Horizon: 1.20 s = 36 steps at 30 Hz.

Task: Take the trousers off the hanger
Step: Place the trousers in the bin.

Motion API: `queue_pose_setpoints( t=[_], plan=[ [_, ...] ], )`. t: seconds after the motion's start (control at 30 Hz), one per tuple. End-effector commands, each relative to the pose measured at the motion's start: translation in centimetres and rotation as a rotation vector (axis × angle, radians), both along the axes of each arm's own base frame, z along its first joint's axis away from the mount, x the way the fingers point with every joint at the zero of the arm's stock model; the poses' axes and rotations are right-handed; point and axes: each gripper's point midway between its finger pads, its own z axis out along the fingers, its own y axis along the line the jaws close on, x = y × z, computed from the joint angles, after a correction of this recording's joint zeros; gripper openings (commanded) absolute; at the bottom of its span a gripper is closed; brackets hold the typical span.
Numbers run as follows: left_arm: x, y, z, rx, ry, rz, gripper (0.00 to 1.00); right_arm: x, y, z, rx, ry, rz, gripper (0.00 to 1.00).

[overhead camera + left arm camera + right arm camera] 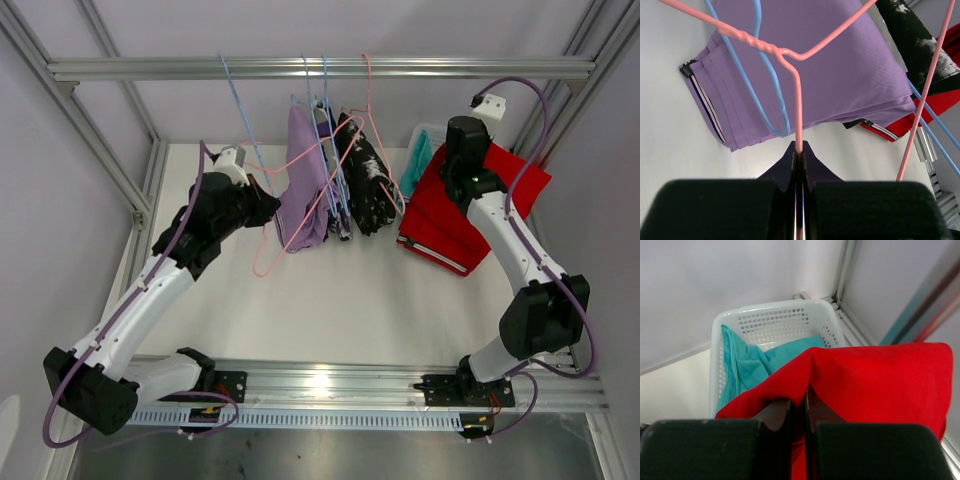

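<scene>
Left claw (799, 148): jaws pressed together on a single strand of the pink hanger (798, 110). The wire ran straight out from between the tips, then bent towards the twisted neck up and to the left of the claw. A blue hanger (781, 133) crossed just below that neck. Directly beyond the left claw, behind both wires, hung the lilac trousers (840, 75), folded, with the striped waistband edge on the claw's left side. Seen from above, they were draped below the rail (450, 67). To the right of the lilac pair, farther from the left claw, were the print trousers (341, 215), mostly hidden by wire; could not tell how they were carried. Next right, the black trousers (368, 185) with white blotches hung folded below the rail, roughly midway between the two claws. The teal trousers (747, 365) lay in the white basket (775, 315), just ahead of the right claw and to its left. Right claw (799, 402): jaws nearly together, pinching a fold of the red trousers (880, 375). The cloth peaked at the tips, fell away to both sides and covered the near rim of the basket. From above, the lower folded part of the red pair rested on the bench (330, 300), below and to the left of that claw.
</scene>
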Motion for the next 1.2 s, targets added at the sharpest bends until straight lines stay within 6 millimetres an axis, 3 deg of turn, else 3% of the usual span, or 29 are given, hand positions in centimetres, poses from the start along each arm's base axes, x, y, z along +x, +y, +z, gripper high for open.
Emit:
queue_pose_setpoints(
  t=[0.0,0.3,0.6,0.73,0.8,0.87,0.93,1.0,1.07,1.1,1.13,1.17],
  plan=[
    [0.0,-0.8,2.8,-0.017,-0.07,-0.04,0.0,3.0,1.4,3.6,0.047,-0.155,0.065,0.0],
    [-0.2,-0.9,2.9,-0.024,-0.069,-0.049,0.0,6.6,2.7,-2.5,0.059,-0.08,0.113,0.0],
    [-0.3,-1.1,3.1,-0.032,-0.069,-0.061,0.0,9.7,1.8,-8.3,0.097,0.031,0.132,0.0],
    [-0.5,-1.3,3.1,-0.039,-0.068,-0.072,0.0,11.5,1.1,-8.5,0.102,0.048,0.135,0.0],
    [-0.5,-1.4,3.1,-0.039,-0.067,-0.073,0.0,12.3,0.7,-9.7,0.105,0.079,0.139,0.0],
    [-0.5,-1.4,3.2,-0.037,-0.069,-0.076,0.0,13.2,0.4,-8.9,0.109,0.068,0.142,0.0],
    [-0.5,-1.4,3.2,-0.037,-0.069,-0.076,0.0,14.1,0.4,-9.8,0.118,0.084,0.153,0.0],
    [-0.6,-1.5,3.3,-0.042,-0.069,-0.087,0.0,15.0,0.0,-9.1,0.135,0.079,0.162,0.0],
    [-0.7,-1.6,3.3,-0.046,-0.069,-0.094,0.0,15.9,0.0,-10.1,0.147,0.098,0.175,0.0],
    [-0.7,-1.7,3.5,-0.048,-0.073,-0.097,0.0,16.4,-0.2,-9.3,0.154,0.086,0.176,0.0],
    [-0.7,-1.7,3.3,-0.046,-0.067,-0.096,0.0,16.9,-0.2,-10.2,0.157,0.1,0.18,0.0],
    [-0.7,-1.7,3.4,-0.047,-0.07,-0.096,0.0,17.3,-0.4,-9.5,0.163,0.088,0.186,0.0]
  ],
)
